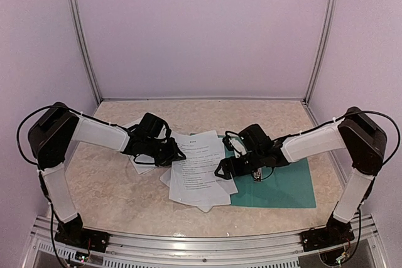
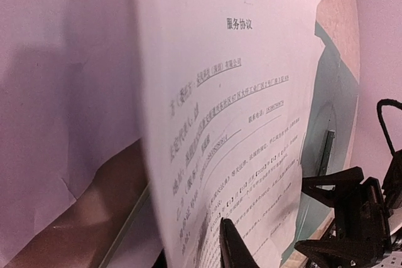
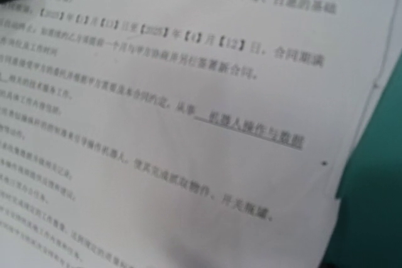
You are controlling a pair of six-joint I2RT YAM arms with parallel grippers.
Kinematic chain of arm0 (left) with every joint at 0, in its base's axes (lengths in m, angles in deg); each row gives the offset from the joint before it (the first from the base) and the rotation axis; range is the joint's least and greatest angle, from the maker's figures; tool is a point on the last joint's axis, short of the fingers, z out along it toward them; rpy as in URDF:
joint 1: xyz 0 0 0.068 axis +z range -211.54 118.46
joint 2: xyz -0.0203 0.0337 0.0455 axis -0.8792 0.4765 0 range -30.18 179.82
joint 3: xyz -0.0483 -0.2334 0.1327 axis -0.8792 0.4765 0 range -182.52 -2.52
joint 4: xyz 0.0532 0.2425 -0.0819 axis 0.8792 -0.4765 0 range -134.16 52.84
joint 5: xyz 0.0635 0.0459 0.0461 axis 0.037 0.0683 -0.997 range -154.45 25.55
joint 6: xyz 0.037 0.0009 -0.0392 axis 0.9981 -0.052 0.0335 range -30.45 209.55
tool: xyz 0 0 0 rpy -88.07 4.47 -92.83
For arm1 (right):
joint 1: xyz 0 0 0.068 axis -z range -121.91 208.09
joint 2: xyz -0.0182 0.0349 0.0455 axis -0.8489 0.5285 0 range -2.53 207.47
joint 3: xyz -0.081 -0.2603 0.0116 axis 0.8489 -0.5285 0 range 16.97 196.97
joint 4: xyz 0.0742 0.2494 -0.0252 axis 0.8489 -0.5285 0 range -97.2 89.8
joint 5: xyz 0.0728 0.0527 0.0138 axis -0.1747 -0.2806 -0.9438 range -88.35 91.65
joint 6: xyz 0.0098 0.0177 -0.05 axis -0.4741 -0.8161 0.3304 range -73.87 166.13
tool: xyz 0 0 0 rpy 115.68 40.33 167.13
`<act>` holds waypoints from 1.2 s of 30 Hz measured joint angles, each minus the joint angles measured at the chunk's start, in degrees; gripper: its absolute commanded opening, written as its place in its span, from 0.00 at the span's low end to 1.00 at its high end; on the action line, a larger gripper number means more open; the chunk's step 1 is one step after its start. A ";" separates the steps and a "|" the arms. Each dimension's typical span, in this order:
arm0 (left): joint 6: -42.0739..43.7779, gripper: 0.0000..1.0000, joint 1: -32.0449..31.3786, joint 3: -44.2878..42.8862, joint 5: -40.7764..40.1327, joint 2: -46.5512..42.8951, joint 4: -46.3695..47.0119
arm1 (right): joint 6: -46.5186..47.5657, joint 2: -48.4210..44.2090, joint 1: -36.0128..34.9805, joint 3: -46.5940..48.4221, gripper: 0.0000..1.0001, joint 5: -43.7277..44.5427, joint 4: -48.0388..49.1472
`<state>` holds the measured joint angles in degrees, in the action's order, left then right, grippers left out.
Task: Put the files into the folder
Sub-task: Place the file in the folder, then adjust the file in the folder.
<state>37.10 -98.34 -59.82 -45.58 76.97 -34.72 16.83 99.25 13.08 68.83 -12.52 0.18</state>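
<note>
Metal rail (image 1: 201, 243), marbled tabletop (image 1: 119, 189), lilac walls (image 1: 201, 29)

**Robot cell in a lab**
2 black-and-white arms (image 1: 100, 133) stand bolted to an aluminium rail (image 1: 207, 243) at the edge of a marble-look table (image 1: 119, 186), boxed in by plain pale walls (image 1: 201, 29) and metal corner posts (image 1: 81, 36); bare cables (image 1: 22, 136) loop from the arms.
</note>
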 measured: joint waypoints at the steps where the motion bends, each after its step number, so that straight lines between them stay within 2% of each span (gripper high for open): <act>1: 0.00 0.19 0.00 0.00 -0.20 0.00 0.00 | -0.24 -0.02 -0.20 -0.20 0.76 0.09 0.35; 11: 0.02 0.27 -0.42 0.00 -1.46 0.00 -0.07 | -2.40 -1.09 -1.81 -1.44 0.75 1.53 1.18; 36: 0.07 0.29 -0.70 0.00 -3.23 0.09 -1.16 | -5.29 -4.07 -5.44 -2.56 0.74 4.37 -1.46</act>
<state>37.17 -99.04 -59.82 -48.81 77.06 -35.88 11.54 95.18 7.64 66.27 -8.15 -1.28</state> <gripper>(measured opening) 0.293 0.741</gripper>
